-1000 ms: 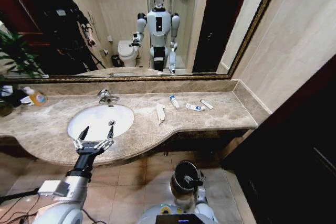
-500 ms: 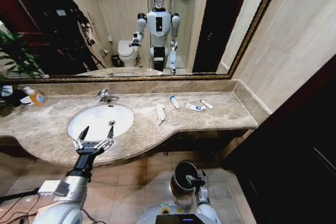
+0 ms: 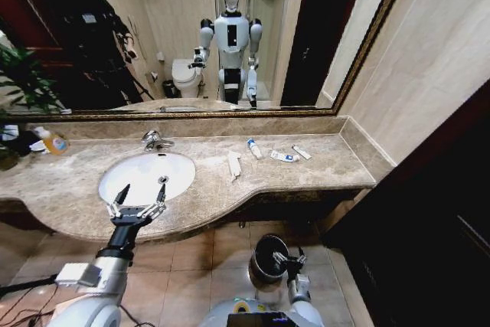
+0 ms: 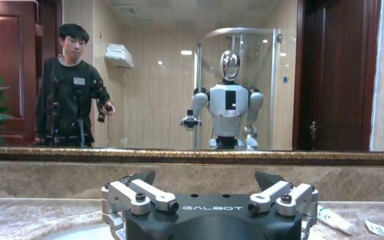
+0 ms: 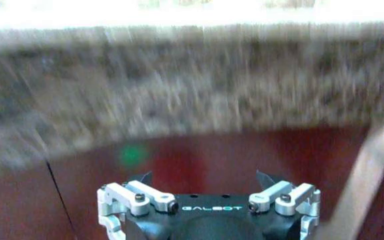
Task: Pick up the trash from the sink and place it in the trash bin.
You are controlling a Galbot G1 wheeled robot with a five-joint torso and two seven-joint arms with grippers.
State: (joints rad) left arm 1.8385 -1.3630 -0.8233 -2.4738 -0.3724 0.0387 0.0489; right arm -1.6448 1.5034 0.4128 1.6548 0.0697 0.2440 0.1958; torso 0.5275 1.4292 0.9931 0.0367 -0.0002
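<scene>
The trash lies on the marble countertop (image 3: pixel 329 168) to the right of the sink (image 3: pixel 147 176): a long white packet (image 3: pixel 234 165), a tiny white bottle with a blue cap (image 3: pixel 253 148) and two white-blue tubes (image 3: pixel 283 156) (image 3: pixel 301 152). My left gripper (image 3: pixel 138 203) hovers open over the basin's front rim, holding nothing; from its wrist the left gripper (image 4: pixel 205 177) faces the mirror, with a white piece of trash (image 4: pixel 332 220) to one side. The silver trash bin (image 3: pixel 266 256) stands on the floor under the counter. Beside its right rim my right gripper (image 3: pixel 290 261) is open and empty, facing the counter's underside (image 5: pixel 178 85).
A chrome faucet (image 3: pixel 155 141) stands behind the basin. An orange-liquid soap bottle (image 3: pixel 52 142) and a plant (image 3: pixel 19 82) sit at the far left. The mirror (image 3: pixel 191 28) backs the counter; a dark cabinet (image 3: pixel 429 220) closes in the right side. Tiled floor (image 3: pixel 199 273) lies around the bin.
My right gripper has moved up. The left gripper and the trash have not moved.
</scene>
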